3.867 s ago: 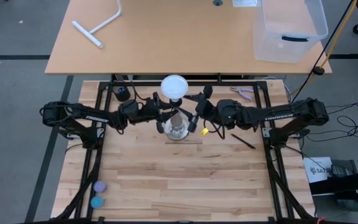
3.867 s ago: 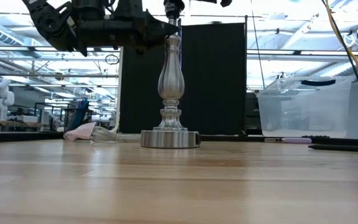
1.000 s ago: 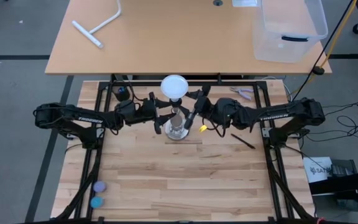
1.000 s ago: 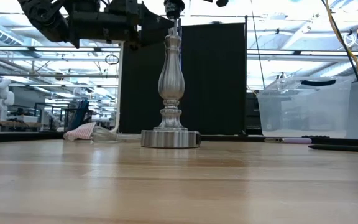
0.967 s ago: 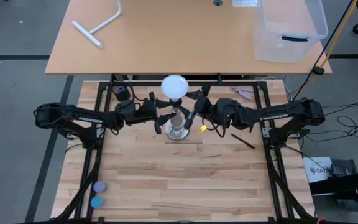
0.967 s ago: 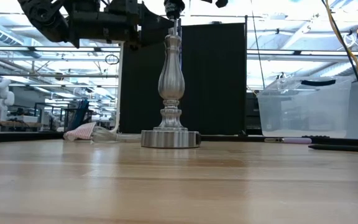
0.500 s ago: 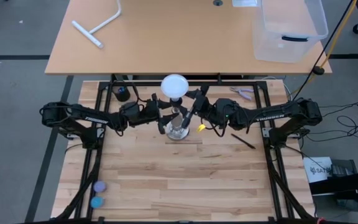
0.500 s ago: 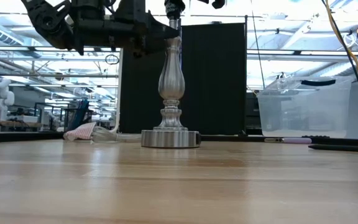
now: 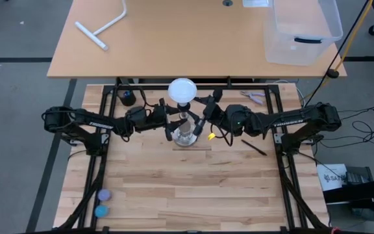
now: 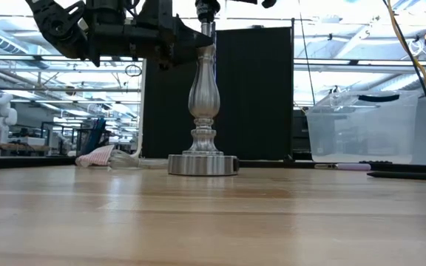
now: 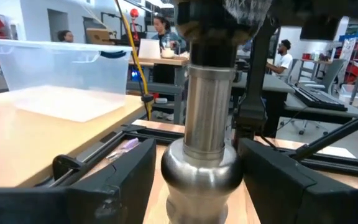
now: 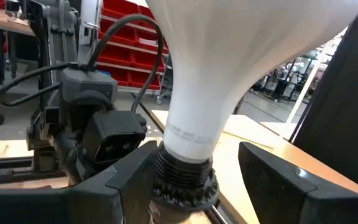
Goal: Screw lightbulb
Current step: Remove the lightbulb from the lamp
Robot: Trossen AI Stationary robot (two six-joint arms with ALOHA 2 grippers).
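standing at the far middle of the wooden table [image 9: 187,188], the metal lamp post [image 10: 203,96] rose straight up from its round base. the left arm [image 9: 83,121] reached in from one side and the right arm [image 9: 291,119] reached in from the other, and they met at the post.

the left gripper [image 11: 197,186] sat around the upper part of the post. its two dark fingers [image 11: 114,183] stood on either side of the shiny metal with small gaps showing, so the claw looked let go, not squeezing. compared with a second ago, this arm had slid a little closer to the post, and its claw had opened wider.

the right gripper [image 12: 185,186] sat higher up, at the black socket on top of the post. its fingers [image 12: 114,186] stood apart on both sides of the socket, not pinching the bulb. it was spread just as wide as a second before, and the arm had moved only a tiny bit.

the lightbulb [image 9: 182,90] stood upright on top of the post, with its round white globe pointing up. in the right wrist view its pale neck [image 12: 194,118] went down into the ribbed socket. the bulb was in the same spot as in the earlier pictures.
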